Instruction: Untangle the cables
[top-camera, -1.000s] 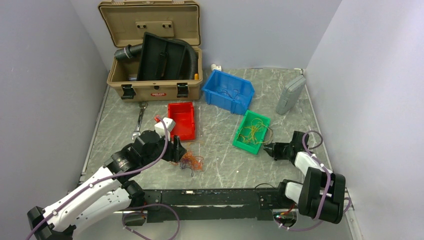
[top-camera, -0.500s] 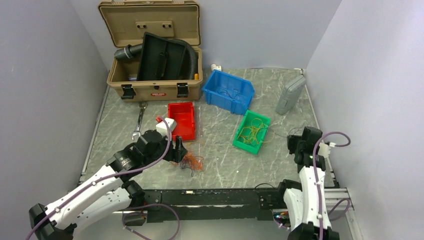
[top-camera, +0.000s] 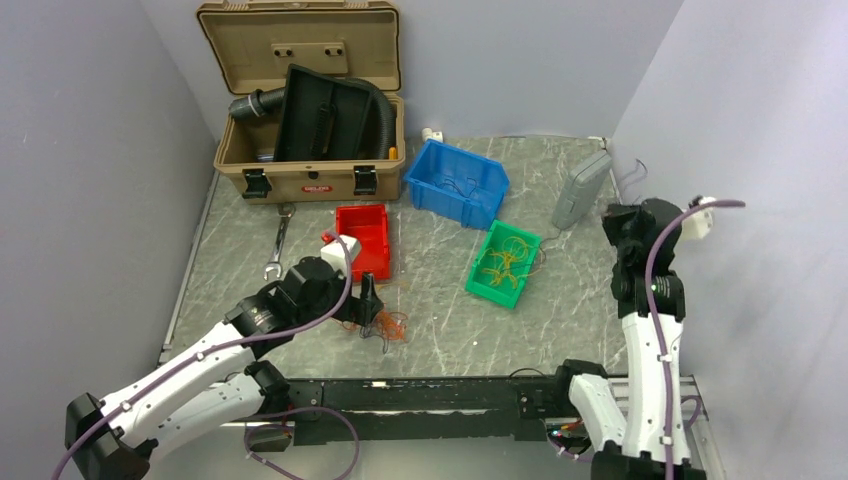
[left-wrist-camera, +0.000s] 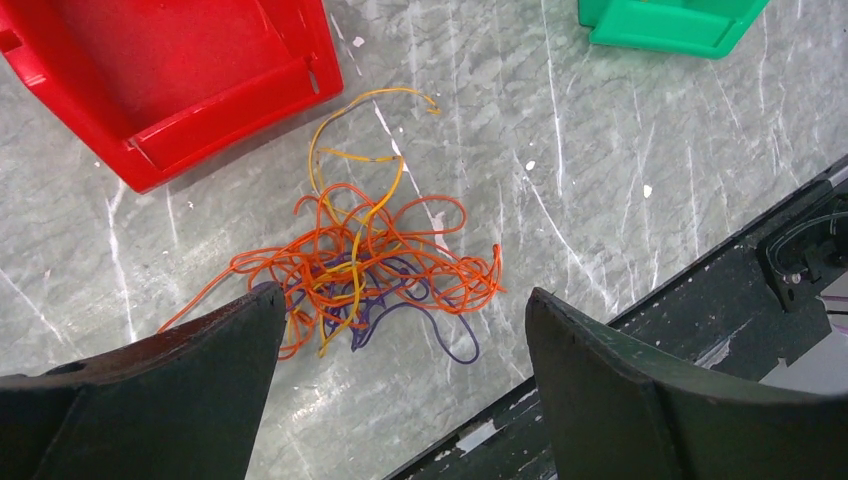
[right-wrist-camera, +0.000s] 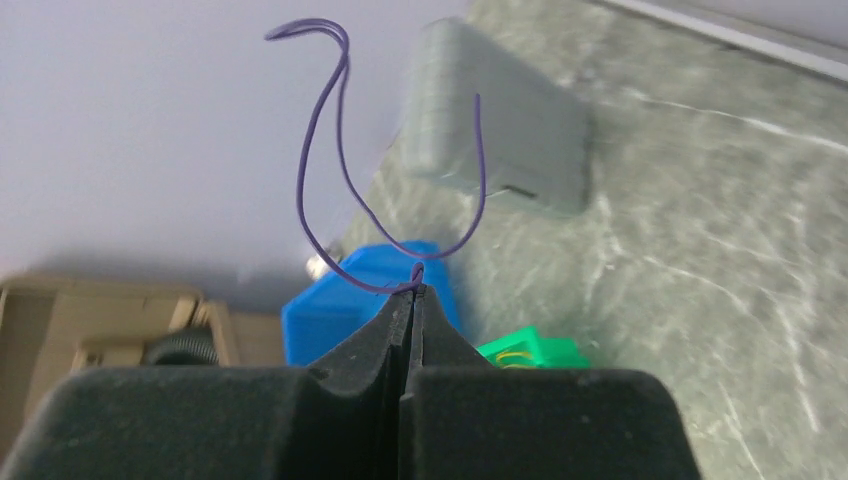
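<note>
Grey marbled stone makes up the tabletop (top-camera: 440, 300), and the directions below are read from its middle in the top view. At 11 o'clock stands a tan hard-plastic case (top-camera: 310, 178) with its lid open; a black tray and a black corrugated hose (top-camera: 383, 110) lie in it. A blue plastic bin (top-camera: 455, 180) sits near 12 o'clock with a few dark strands inside. A green plastic bin (top-camera: 490, 293) lies at 3 o'clock and holds loose yellow and orange cables (top-camera: 505, 262). A red plastic bin (top-camera: 365, 268) rests at 10 o'clock. A flat grey plastic box (top-camera: 581, 188) lies at 2 o'clock, close to the wall. A metal wrench (top-camera: 277, 243) lies at 9 o'clock. The tangle of thin orange, yellow and purple cables (left-wrist-camera: 370, 265) lies on the stone at 7 o'clock, just beside the red bin's near end. The left hand (left-wrist-camera: 400, 300) hangs over this tangle, released, with its two dark fingers (left-wrist-camera: 215, 350) spread wide on either side and gripping nothing. The right hand (right-wrist-camera: 412, 290) is raised at the 3 o'clock edge, clenched tight on a single thin purple cable (right-wrist-camera: 479, 150), which loops upward from the pinched fingertips.
</note>
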